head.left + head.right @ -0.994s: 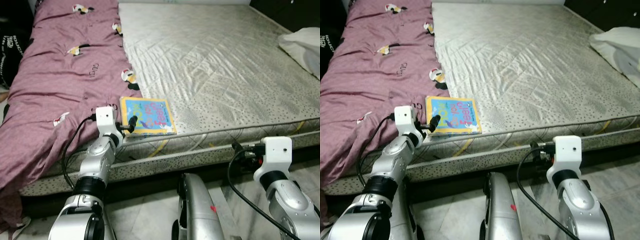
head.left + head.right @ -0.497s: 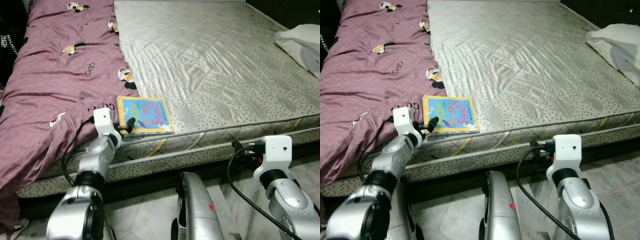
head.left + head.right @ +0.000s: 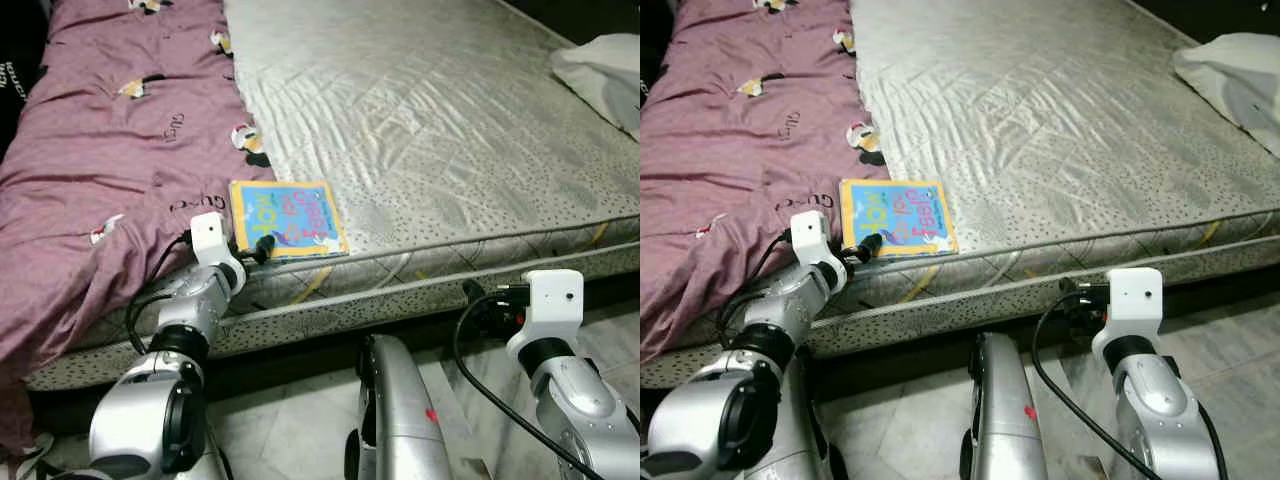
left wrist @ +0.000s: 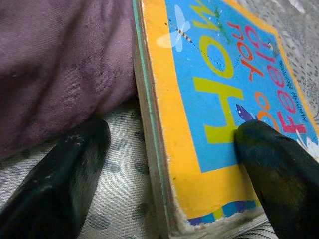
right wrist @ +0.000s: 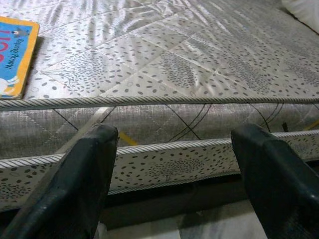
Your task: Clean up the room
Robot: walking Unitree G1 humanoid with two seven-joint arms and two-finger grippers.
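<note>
Leftmost lies the rumpled mauve bedspread printed with small penguins, draped over the left part of the bed and hanging off its near edge. Next to it, on the bare quilted silver-grey mattress, sits the thin square picture book with a blue cover and yellow border, flat at the near edge, its left side touching the bedspread's fold.

That book looks light and stiff, a board book judging by its thick layered edge in the left wrist view, so it should lift without sagging. Its glossy cover may be slippery, and lying flat it offers little to pinch from above. The overhanging near corner or the left edge seems the best hold, one finger under and one on top.

At that corner is the left gripper, spread apart: one black finger rests on the mattress beside the book's edge, the other lies on the cover, nothing clamped yet. The left arm is bent at the elbow, forearm reaching up and forward to the bed edge.

Further right, the right gripper hangs unclenched and empty, level with the mattress side, its arm low. A white pillow lies at the far right.
</note>
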